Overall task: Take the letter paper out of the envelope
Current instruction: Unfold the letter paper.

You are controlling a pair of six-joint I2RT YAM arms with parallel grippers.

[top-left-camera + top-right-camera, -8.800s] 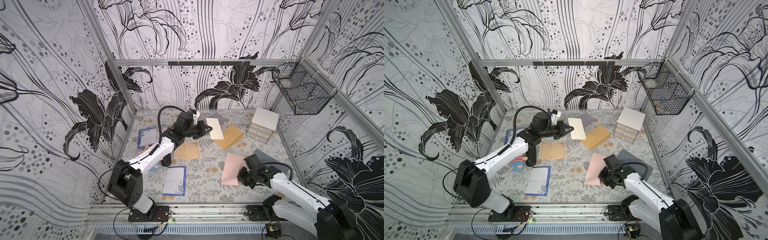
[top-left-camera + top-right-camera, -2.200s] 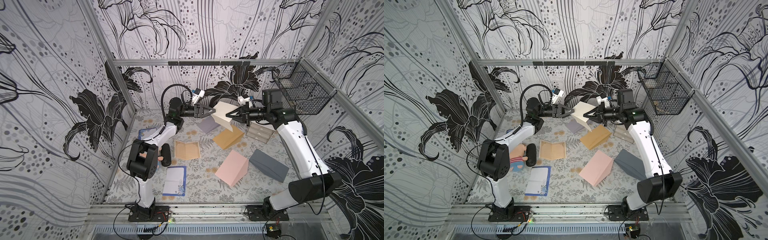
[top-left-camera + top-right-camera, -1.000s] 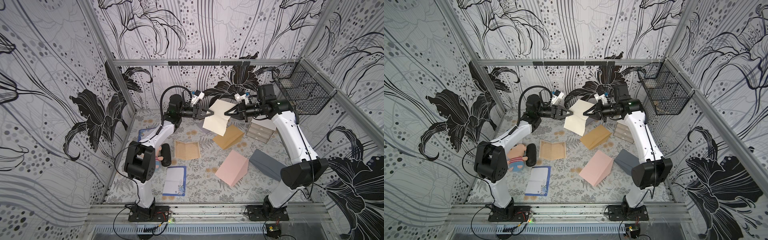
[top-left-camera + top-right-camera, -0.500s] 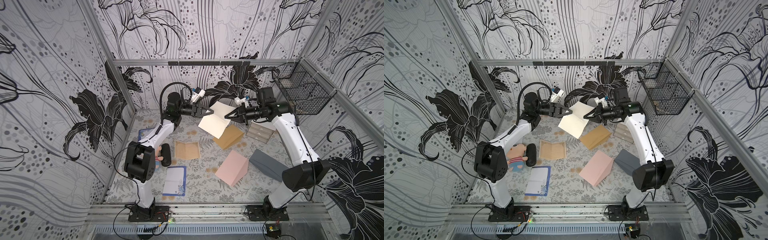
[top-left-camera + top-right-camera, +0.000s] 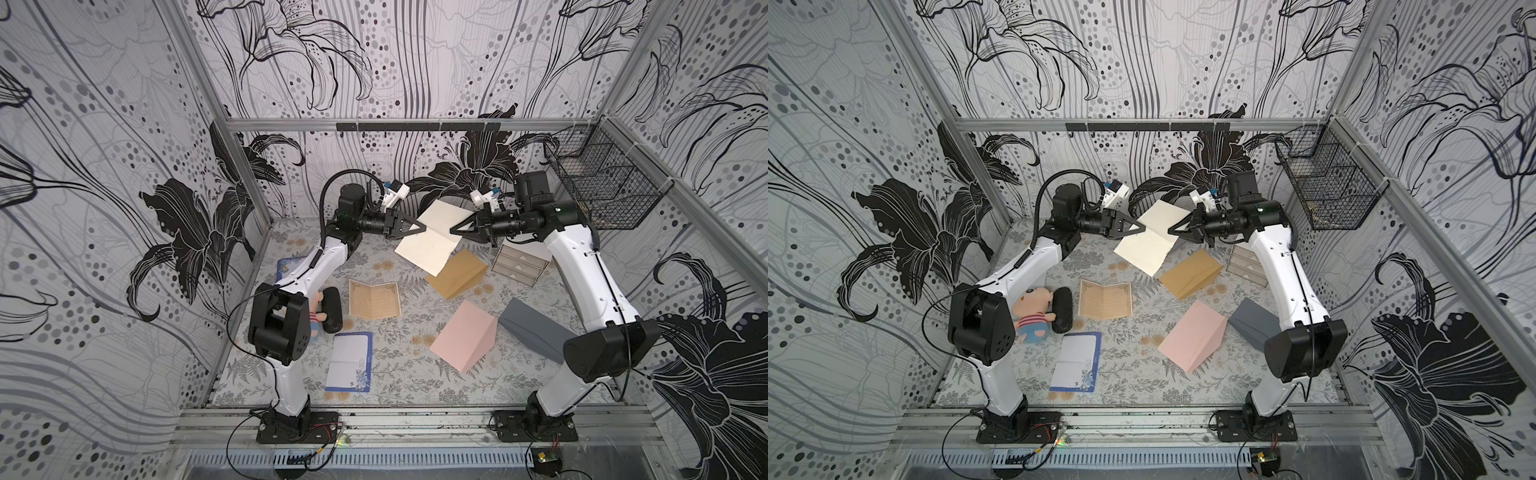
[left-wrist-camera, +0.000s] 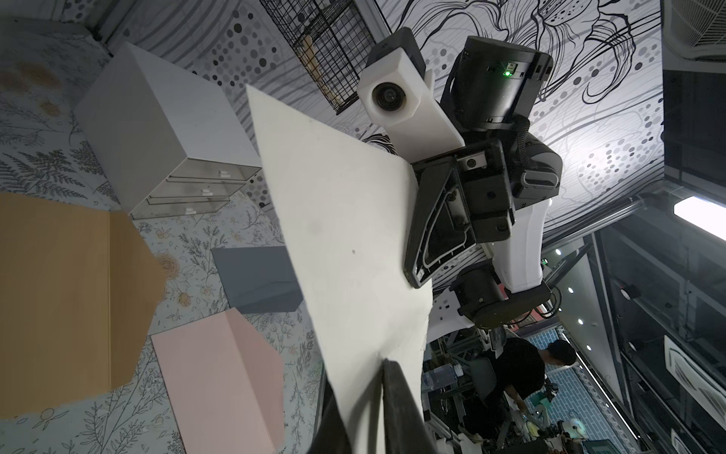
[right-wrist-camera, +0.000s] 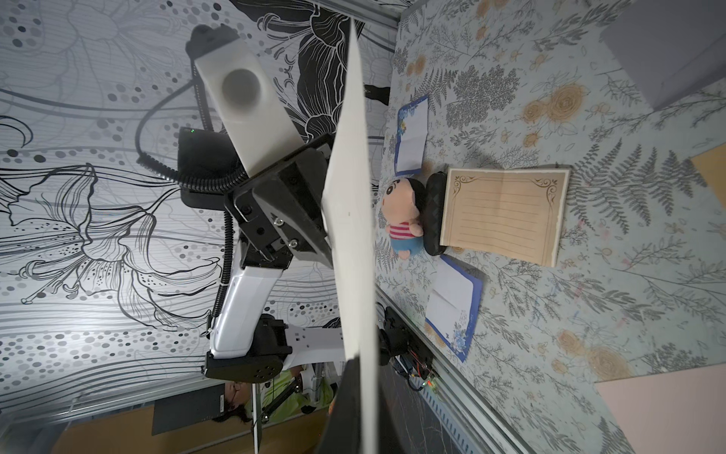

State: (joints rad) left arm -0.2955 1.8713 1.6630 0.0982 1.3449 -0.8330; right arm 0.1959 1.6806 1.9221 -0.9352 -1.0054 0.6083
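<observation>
A cream envelope (image 5: 430,245) (image 5: 1146,249) hangs in the air above the back of the table, tilted, with a fold line across it. My left gripper (image 5: 423,227) (image 5: 1143,228) is part open at its left edge. In the left wrist view the two dark fingers (image 6: 396,393) are on either side of the cream sheet (image 6: 345,220). My right gripper (image 5: 454,229) (image 5: 1171,230) is shut on the opposite edge, and the right wrist view shows the sheet edge-on (image 7: 349,196) between its jaws (image 7: 359,363). The letter paper is hidden; only the envelope's outside shows.
On the floral table lie a tan envelope (image 5: 457,274), a pink envelope (image 5: 463,340), a grey envelope (image 5: 532,332), a tan lined sheet (image 5: 374,299) and blue-bordered notepaper (image 5: 349,361). A doll (image 5: 1034,316) lies left, white drawers (image 5: 519,262) back right, a wire basket (image 5: 598,195) on the wall.
The left gripper's jaws have opened slightly at the envelope's left edge. The envelope has tilted and risen, and the right gripper has come up and shut on it.
</observation>
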